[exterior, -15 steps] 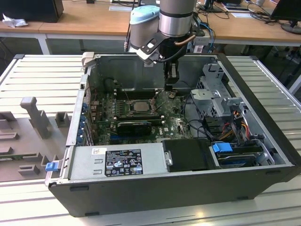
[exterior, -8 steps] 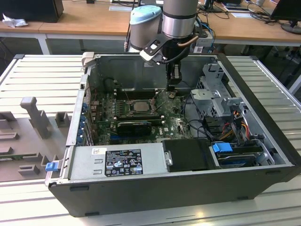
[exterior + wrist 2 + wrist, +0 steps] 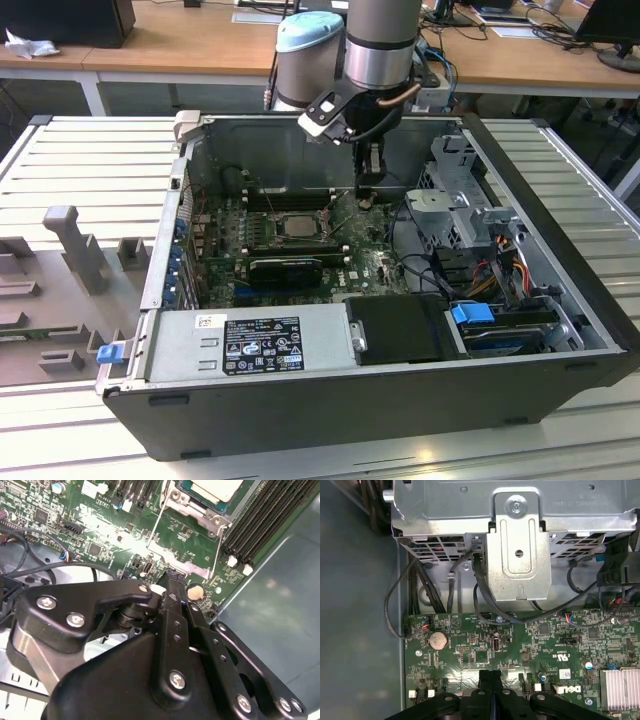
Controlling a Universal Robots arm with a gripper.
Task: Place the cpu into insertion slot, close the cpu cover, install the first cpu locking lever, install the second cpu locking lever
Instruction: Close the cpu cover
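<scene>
- The end effector (image 3: 366, 196) is down inside the open computer case (image 3: 300, 405), which sits on the slatted table (image 3: 80, 150).
- Its two black fingers are pressed together. In the first wrist view only a thin seam runs between them at the end effector (image 3: 491, 676), and nothing shows in the grip.
- The tips hover right over the green motherboard (image 3: 470, 652). Whether they touch it, I cannot tell.
- In the second wrist view a round coin battery (image 3: 194, 591) lies just beside the closed tips of the end effector (image 3: 172, 578).
- The cpu (image 3: 297, 226), silvery-grey top up, lies in the insertion slot (image 3: 322, 233), near the end effector on the exterior view's left and clearly apart from it.
- In the second wrist view the cpu (image 3: 215, 487) is out beyond the fingertips, with the silvery frame of the insertion slot (image 3: 197, 506) between them.
- A thin wire lever (image 3: 155, 527) runs from that frame back toward the tips.
- Long black memory slots (image 3: 260, 522) flank the socket.
- On the end effector's far side from the cpu stands a grey metal drive bracket (image 3: 519, 555), with black cables looping below it.
</scene>
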